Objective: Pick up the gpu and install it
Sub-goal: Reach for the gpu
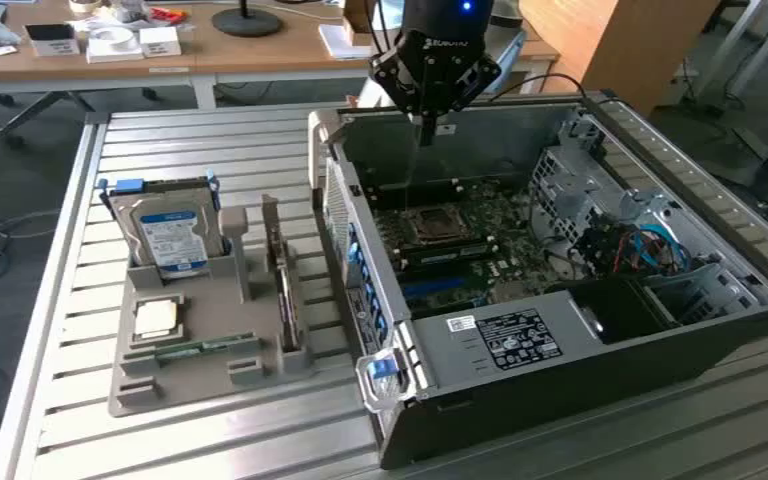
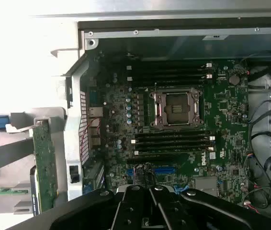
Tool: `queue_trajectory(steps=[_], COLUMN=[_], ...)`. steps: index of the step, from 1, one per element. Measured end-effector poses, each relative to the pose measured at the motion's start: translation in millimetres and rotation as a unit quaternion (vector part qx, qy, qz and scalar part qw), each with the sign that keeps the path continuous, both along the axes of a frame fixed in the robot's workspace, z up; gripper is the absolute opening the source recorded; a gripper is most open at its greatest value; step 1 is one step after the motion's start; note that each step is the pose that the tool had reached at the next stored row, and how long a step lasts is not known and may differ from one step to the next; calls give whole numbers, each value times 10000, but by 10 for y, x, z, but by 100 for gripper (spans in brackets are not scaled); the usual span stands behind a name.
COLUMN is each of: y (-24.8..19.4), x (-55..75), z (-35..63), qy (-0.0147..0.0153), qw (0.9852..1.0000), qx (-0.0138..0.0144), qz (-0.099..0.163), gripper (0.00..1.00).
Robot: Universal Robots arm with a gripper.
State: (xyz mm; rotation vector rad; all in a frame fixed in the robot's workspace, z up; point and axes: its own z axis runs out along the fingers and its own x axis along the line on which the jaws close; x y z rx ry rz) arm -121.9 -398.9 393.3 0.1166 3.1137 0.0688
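Note:
The gpu [image 1: 283, 290] stands on edge in a slot of the grey holder [image 1: 197, 375] on the exterior view's left, a thin dark card with a greenish board edge. In the wrist view, the gpu [image 2: 44, 160] is seen edge-on beside the case wall. My gripper [image 1: 427, 132] hangs over the far side of the open computer case [image 1: 704, 150], well apart from the gpu. Its fingers are shut with nothing between them. In the wrist view, the gripper [image 2: 150, 191] points down at the motherboard [image 2: 221, 105].
The holder also carries a silver hard drive [image 1: 171, 235], a square processor chip [image 1: 157, 318] and a green memory stick [image 1: 204, 348]. Inside the case are the processor socket [image 1: 434, 222], memory slots, cables [image 1: 638, 250] and a grey power supply [image 1: 518, 340]. Desks stand behind the slatted table.

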Motion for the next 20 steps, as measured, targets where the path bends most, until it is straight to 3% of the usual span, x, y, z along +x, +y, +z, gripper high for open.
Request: queue_trajectory(steps=[8,20], y=[0,0], x=[-10,-127], z=[-1,0], qy=[-1,0], qw=[10000,10000], qx=[1,0], qz=[-1,0], gripper=[11,11])
